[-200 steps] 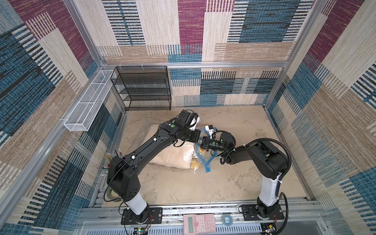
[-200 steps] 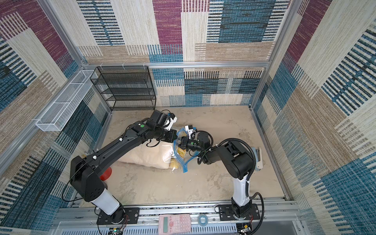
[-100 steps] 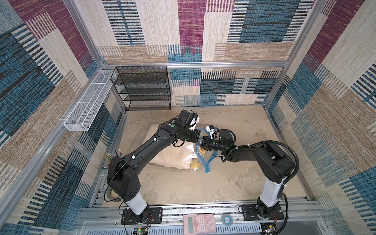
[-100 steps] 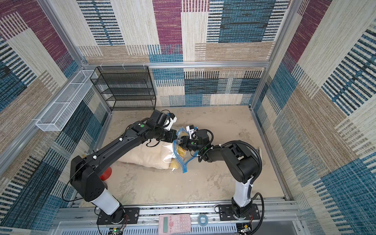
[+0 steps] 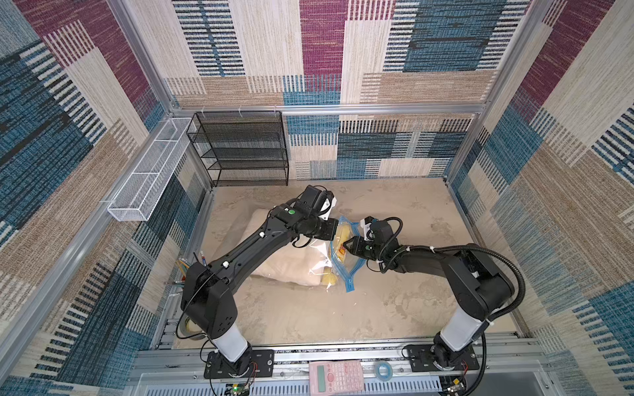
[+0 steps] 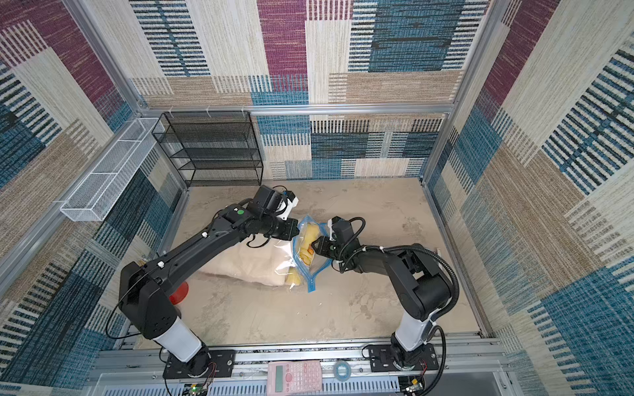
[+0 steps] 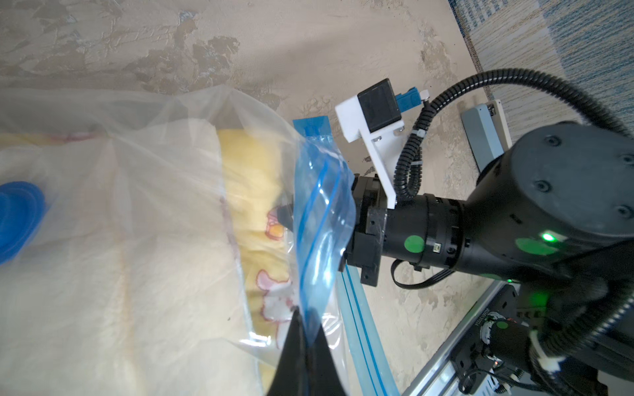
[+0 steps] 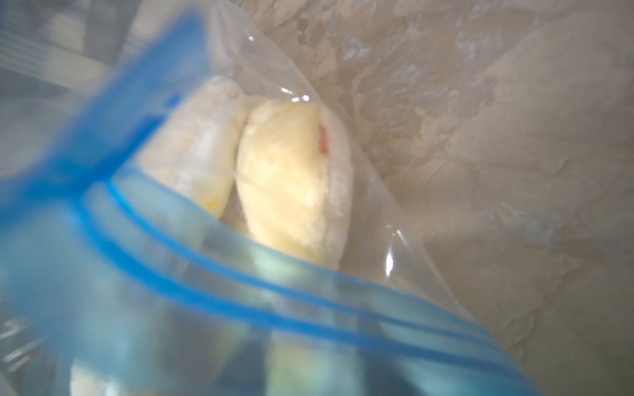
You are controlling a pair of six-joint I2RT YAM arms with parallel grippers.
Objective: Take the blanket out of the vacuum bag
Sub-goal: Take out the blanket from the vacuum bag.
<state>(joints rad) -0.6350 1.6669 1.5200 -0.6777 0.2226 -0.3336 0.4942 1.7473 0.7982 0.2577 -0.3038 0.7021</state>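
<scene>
Vacuum bag (image 5: 317,265) on the counter (image 5: 394,301), blanket (image 7: 250,178) inside. Its zip edge (image 7: 319,205) is clenched by the left claw (image 7: 299,319), presumably to keep it open for the right claw (image 5: 347,245), whose fingers are apart, though whether they are opening cannot be told.

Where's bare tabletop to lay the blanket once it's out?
Open table between the vacuum bag and the right wall, and between the bag and the front rail. Crowded at the bag mouth, where left claw and right claw meet.
</scene>
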